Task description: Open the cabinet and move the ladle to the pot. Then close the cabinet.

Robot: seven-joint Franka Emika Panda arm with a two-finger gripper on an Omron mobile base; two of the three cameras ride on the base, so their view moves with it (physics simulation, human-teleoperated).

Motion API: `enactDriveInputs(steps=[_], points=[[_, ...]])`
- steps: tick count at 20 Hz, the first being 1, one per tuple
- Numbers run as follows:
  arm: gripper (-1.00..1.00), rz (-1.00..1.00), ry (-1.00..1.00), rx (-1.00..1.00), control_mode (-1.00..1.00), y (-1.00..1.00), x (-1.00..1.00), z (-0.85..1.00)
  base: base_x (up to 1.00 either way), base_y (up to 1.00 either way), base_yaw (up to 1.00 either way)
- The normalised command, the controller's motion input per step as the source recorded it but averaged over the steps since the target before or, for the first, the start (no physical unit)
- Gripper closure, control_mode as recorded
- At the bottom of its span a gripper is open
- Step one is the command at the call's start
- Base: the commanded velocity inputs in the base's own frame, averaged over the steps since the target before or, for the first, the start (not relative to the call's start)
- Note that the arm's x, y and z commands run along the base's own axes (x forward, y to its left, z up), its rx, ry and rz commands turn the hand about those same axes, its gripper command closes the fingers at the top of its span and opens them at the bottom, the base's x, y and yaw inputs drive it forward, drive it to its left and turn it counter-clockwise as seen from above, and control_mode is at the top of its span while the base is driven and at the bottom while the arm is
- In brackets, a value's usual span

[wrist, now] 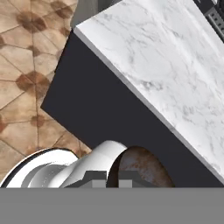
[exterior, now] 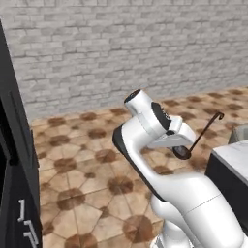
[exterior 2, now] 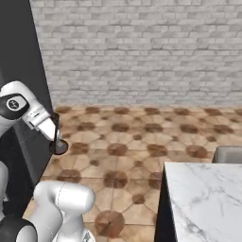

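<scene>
My gripper (exterior: 178, 147) is shut on the ladle (exterior: 203, 134) and holds it in the air over the tiled floor. It grips the small round bowl (exterior: 182, 152) by its rim. The thin handle slants up to the right to its hooked end (exterior: 220, 115). From the right base view the ladle (exterior 2: 57, 142) hangs beside the gripper (exterior 2: 53, 135), in front of a tall black cabinet side (exterior 2: 21, 71). The hand view has the ladle bowl (wrist: 141, 168) at the bottom. A black cabinet panel (exterior: 14, 145) rises at the left edge. The pot is out of view.
A white marble counter (exterior 2: 203, 198) on a dark base (wrist: 96, 100) stands to the right, below and ahead of the hand. A grey object (exterior 2: 229, 154) sits just past its far end. Short silver handles (exterior: 26, 220) show low on the left. Behind is a brick wall (exterior: 126, 43).
</scene>
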Motion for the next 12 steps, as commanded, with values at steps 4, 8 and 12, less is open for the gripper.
enactDriveInputs(steps=[4,8,12], points=[[1.0,0.0,0.0,0.0,1.0,0.0,0.0,0.0,0.99,0.42,-0.29],[1.0,0.0,0.0,0.0,1.0,0.0,0.0,0.0,0.95,0.38,-0.33],[1.0,0.0,0.0,0.0,1.0,0.0,0.0,0.0,0.86,0.21,-0.37]])
